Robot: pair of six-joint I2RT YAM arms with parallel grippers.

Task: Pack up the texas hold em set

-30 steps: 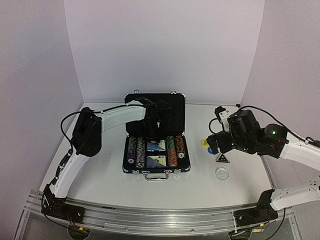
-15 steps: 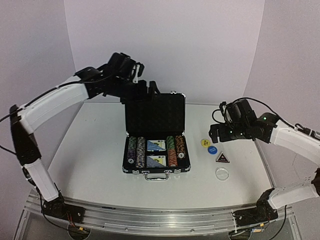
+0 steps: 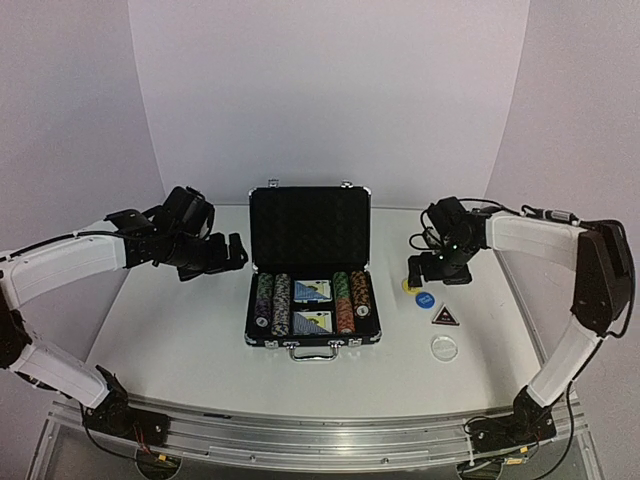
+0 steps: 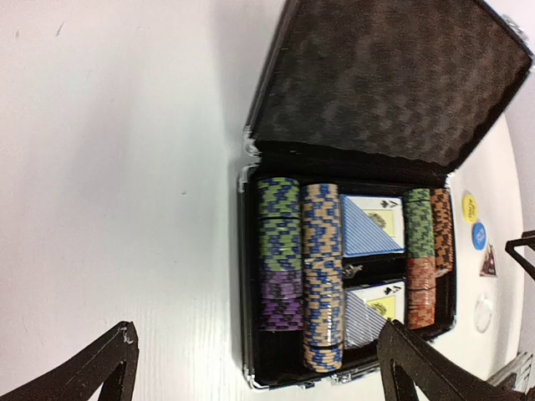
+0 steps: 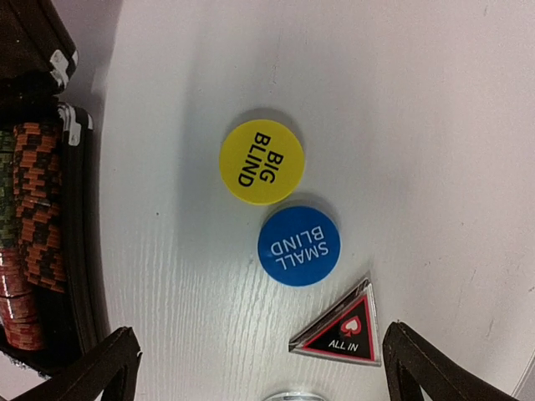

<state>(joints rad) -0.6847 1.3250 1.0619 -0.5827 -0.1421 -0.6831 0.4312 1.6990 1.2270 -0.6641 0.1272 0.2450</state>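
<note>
two grippers hung wide open, holding nothing: we saw the left gripper (image 3: 228, 254) left of the open black briefcase (image 3: 310, 215), the right gripper (image 3: 432, 272) above the loose markers. striped poker chips (image 3: 280, 300) and blue-backed card decks (image 3: 313, 322) lay in its base. right of it on the table (image 3: 180, 340) lay the yellow big blind disc (image 5: 262, 161), blue small blind disc (image 5: 298, 245), all in button (image 5: 338, 326) and clear disc (image 3: 444, 347).

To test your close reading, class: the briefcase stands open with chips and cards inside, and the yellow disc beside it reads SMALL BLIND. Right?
Not quite. In the right wrist view the yellow disc reads BIG BLIND; the blue disc carries SMALL BLIND. The briefcase does stand open with chips and cards inside.
</note>
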